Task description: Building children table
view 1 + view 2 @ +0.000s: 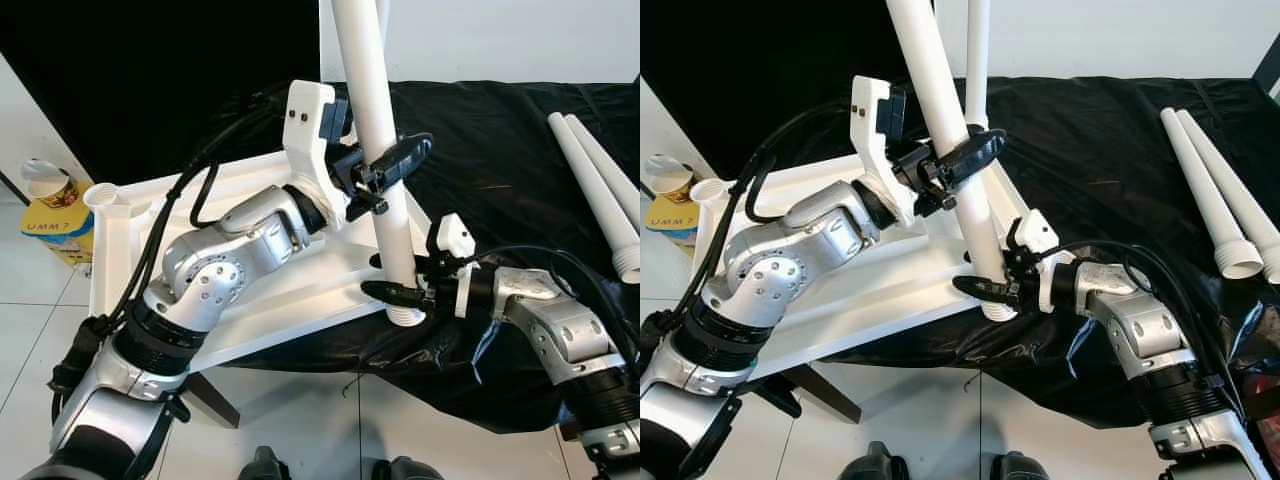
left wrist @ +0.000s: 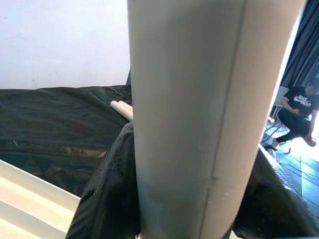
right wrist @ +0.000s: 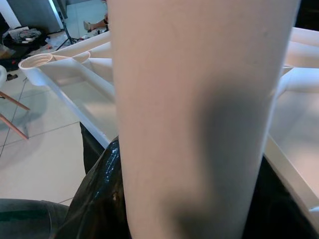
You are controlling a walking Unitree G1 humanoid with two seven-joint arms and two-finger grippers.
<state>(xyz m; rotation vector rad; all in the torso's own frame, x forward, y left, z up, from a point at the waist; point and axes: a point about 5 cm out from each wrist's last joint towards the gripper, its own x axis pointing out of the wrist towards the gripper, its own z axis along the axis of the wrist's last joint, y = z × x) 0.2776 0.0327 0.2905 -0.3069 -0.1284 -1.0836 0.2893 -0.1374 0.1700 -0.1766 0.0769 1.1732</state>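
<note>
Where black cloth (image 1: 500, 150) covers a table.

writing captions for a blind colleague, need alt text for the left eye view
Two silver robot arms hold a white table leg nearly upright at the corner of an upturned white tabletop on black sheeting: the left pincer grips it mid-height, the right pincer near its base. Two spare legs lie at right.

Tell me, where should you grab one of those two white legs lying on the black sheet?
Probably around the smooth round middle of a spare leg, coming down from above with the fingers across it. It lies flat on the black sheet, its twin close alongside, and the ridged end looks meant for a socket.
</note>
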